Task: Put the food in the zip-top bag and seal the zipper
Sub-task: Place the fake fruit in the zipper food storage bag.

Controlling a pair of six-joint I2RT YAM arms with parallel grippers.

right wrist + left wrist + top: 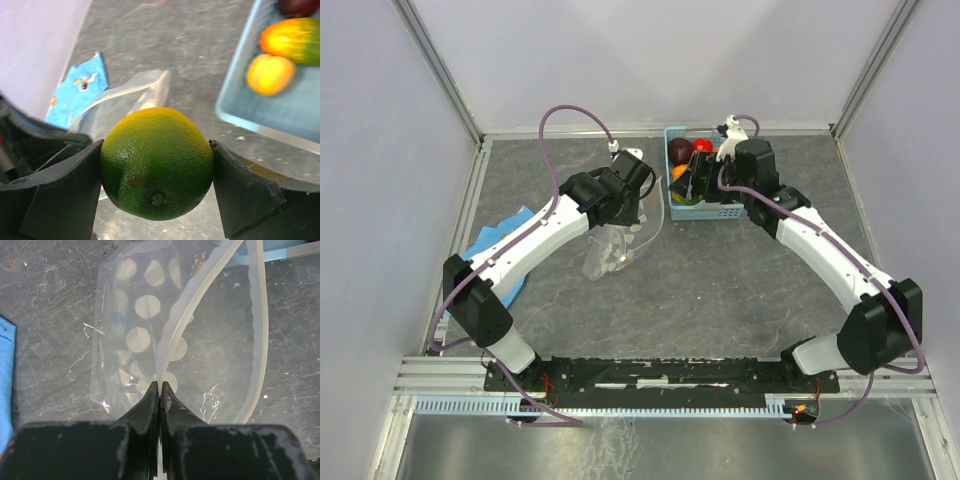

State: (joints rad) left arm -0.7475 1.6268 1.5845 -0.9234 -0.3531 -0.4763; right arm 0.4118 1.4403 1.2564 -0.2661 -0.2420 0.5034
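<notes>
Left gripper [159, 387] is clamped on the zipper [186, 315] of the open zip-top bag [135, 337]. Right gripper [157, 174] is clamped on a green-yellow toy citrus [155, 150] near the light-blue basket [290, 112].

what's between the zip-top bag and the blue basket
Nothing: bare grey table between the zip-top bag and the basket, clearest in the top view.
</notes>
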